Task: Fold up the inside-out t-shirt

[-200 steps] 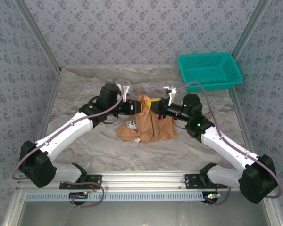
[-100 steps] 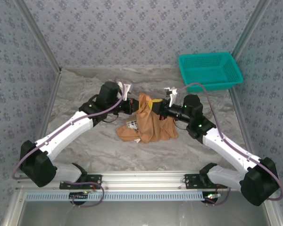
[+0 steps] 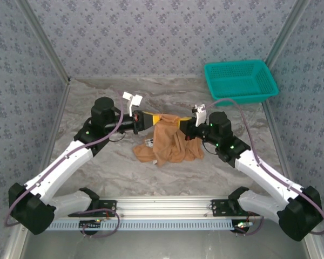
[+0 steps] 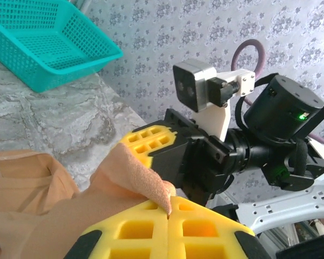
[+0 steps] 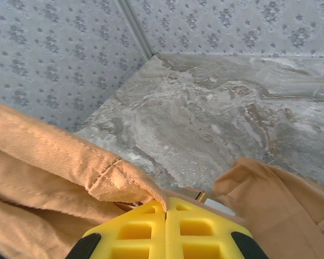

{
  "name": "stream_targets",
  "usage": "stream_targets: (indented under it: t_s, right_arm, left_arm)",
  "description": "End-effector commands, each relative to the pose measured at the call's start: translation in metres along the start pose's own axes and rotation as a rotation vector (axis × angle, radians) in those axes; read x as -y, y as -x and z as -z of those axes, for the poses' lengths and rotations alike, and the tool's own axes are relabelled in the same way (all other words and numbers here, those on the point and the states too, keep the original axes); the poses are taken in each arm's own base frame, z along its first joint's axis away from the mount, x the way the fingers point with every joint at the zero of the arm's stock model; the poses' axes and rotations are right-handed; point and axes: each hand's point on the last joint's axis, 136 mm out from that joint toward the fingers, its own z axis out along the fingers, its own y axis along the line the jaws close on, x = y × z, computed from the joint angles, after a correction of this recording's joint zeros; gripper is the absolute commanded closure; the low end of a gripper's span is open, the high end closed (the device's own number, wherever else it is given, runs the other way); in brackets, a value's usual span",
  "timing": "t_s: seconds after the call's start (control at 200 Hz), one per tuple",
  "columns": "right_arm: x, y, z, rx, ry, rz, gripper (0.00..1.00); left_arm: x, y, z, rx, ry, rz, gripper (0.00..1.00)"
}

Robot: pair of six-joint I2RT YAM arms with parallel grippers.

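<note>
The inside-out t-shirt [image 3: 170, 144] hangs bunched between the two arms near the middle of the table [image 3: 167, 181]. Its top edge is lifted and its lower folds lie crumpled on the marble, with a small white label [image 3: 149, 143] showing at its left side. The left gripper [image 4: 170, 205] has its yellow jaws closed on a thin corner of the fabric, nipped right at the tips. The right gripper [image 5: 166, 208] is likewise clamped on a stitched hem, again only at the very tips. The two grippers face each other at close range, with a short span of cloth between them.

The main risk appears to be slippage: both holds take so little fabric that a quick pull apart or a sharp lift could drag a corner free and drop the shirt back in a heap. The garment is too bunched to tell which parts are held, so spreading it may leave it twisted rather than flat. With the grippers this close, a careless move could also knock them together. The teal basket [image 3: 240, 81] sits well apart at the far right corner and looks out of harm's way.
</note>
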Motion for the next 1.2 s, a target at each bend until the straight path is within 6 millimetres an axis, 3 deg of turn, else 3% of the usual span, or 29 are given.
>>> stream_targets:
  t_s: [0.0, 0.08, 0.2, 0.38, 0.47, 0.625, 0.869, 1.089, 1.194]
  right_arm:
    - [-0.022, 0.004, 0.01, 0.028, 0.159, 0.03, 0.96]
    - [-0.028, 0.009, 0.011, 0.04, 0.185, 0.049, 0.83]
    - [-0.028, -0.002, 0.009, -0.037, 0.093, 0.182, 0.65]
    - [-0.036, -0.008, 0.011, -0.093, 0.017, 0.377, 0.5]
    - [-0.035, -0.009, 0.009, -0.101, -0.022, 0.428, 0.48]
    - [-0.034, -0.013, 0.001, -0.131, -0.072, 0.493, 0.48]
    - [-0.028, 0.008, -0.007, -0.069, -0.186, 0.536, 0.61]
    - [-0.028, 0.016, -0.006, -0.057, -0.214, 0.554, 0.82]
    - [-0.033, 0.013, -0.001, -0.077, -0.187, 0.532, 0.93]
  left_arm:
    - [-0.001, -0.003, 0.005, -0.014, 0.013, -0.078, 1.0]
    - [-0.003, -0.007, 0.002, -0.031, 0.013, -0.086, 1.0]
    - [0.002, -0.01, -0.004, -0.061, -0.008, -0.101, 1.0]
    - [0.003, -0.012, -0.007, -0.089, 0.011, -0.119, 1.0]
    - [0.003, -0.012, -0.008, -0.09, 0.01, -0.116, 1.0]
    - [0.002, -0.012, -0.01, -0.095, 0.013, -0.107, 1.0]
    - [0.001, -0.015, -0.011, -0.107, 0.014, -0.1, 1.0]
    - [-0.001, -0.015, -0.012, -0.109, 0.023, -0.099, 1.0]
    - [-0.013, -0.016, -0.011, -0.109, 0.081, -0.094, 1.0]
